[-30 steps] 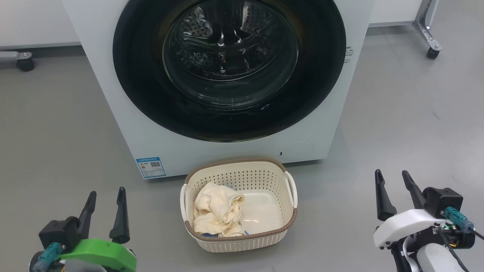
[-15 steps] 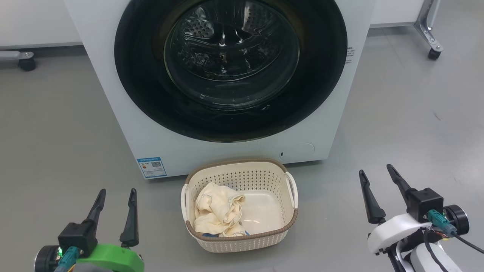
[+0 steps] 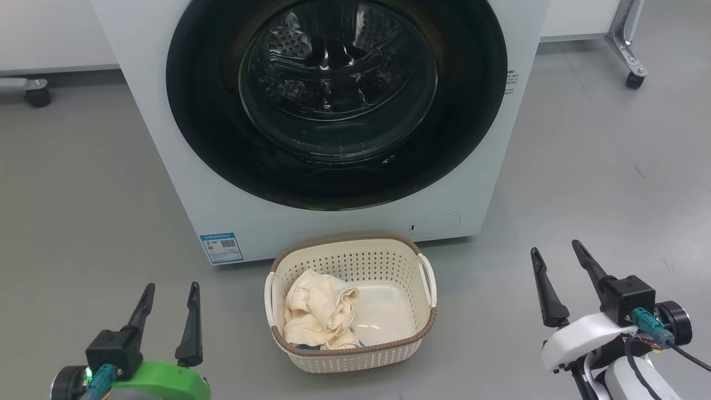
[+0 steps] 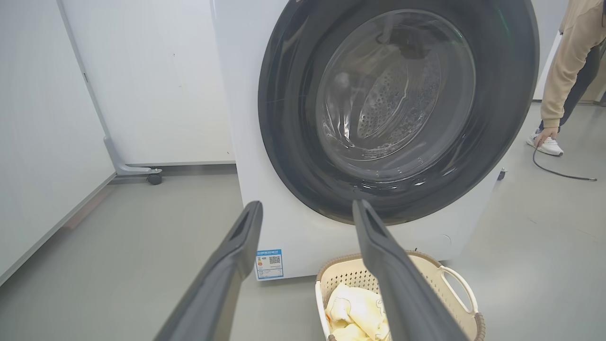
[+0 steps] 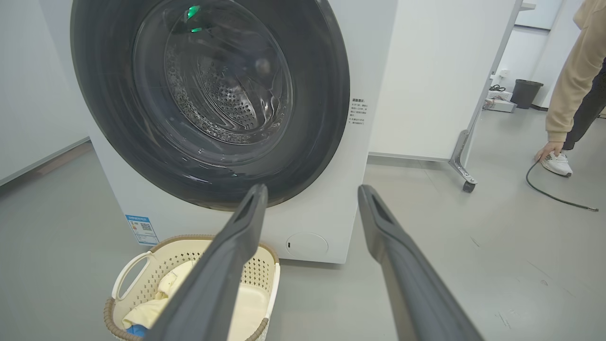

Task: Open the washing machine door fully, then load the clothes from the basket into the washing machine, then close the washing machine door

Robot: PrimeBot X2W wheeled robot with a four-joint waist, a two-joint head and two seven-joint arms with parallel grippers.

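The white washing machine (image 3: 155, 139) stands ahead, its black-rimmed washing machine door (image 3: 200, 128) shut flat against the front. Right below it on the floor sits the cream basket (image 3: 355, 261) with the cream-yellow clothes (image 3: 316, 314) bunched in its left half. My left gripper (image 3: 172, 286) hovers open at the lower left, well left of the basket, holding nothing. On the other side my right gripper (image 3: 555, 248) is also open and empty. The left gripper (image 4: 307, 204) points at the door (image 4: 284, 118) in the left wrist view. The right gripper (image 5: 312, 187) faces the door (image 5: 322, 94) too.
A person (image 5: 568, 94) bends down at the far right, one hand at a dark cable (image 5: 554, 196) on the floor. Wheeled partition legs stand behind the machine at the right (image 3: 627, 50) and the left (image 3: 33, 91). Grey floor lies on both sides of the basket.
Both grippers turned and shifted inward over the first half second, the left to the right and the right to the left. Since then they have hardly moved. Both stayed open.
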